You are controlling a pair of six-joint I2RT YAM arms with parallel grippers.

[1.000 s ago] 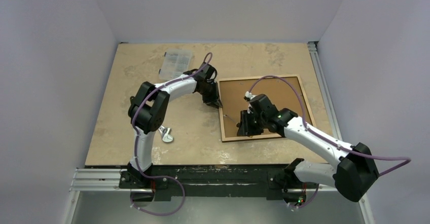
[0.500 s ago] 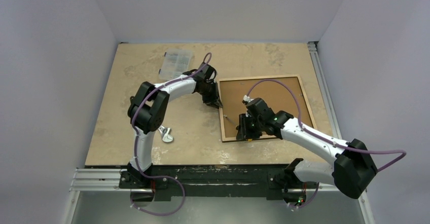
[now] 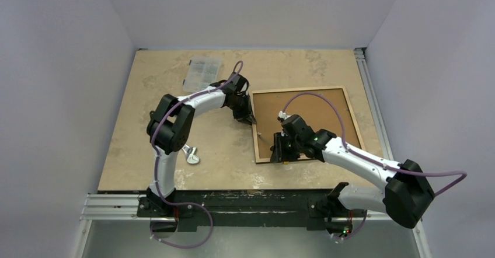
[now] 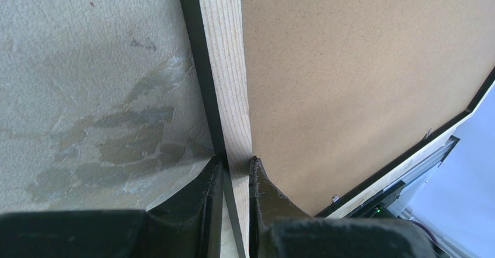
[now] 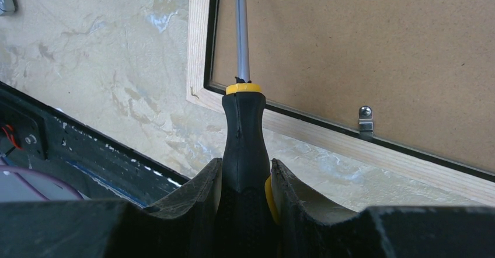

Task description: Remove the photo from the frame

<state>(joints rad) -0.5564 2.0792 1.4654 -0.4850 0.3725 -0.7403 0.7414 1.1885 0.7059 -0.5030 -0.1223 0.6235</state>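
**Right arm edges the screwdriver toward the frame's lower-left corner**

In the overhead view the right gripper (image 3: 281,147) has shifted slightly down and left over the last second. It is clamped on the handle of the black-and-yellow screwdriver (image 5: 244,131). The shaft lies over the brown backing (image 5: 362,42), close to the lower-left corner of the frame (image 3: 299,90).

The left gripper (image 4: 233,166) has not moved and pinches the frame's left wooden rail. The frame lies face down at centre-right of the picture. The photo is not visible, presumably under the backing. A metal clip (image 5: 365,121) sits at the backing's edge.

Judgement: the tool is being lined up on a retaining clip, and the backing is not yet released.
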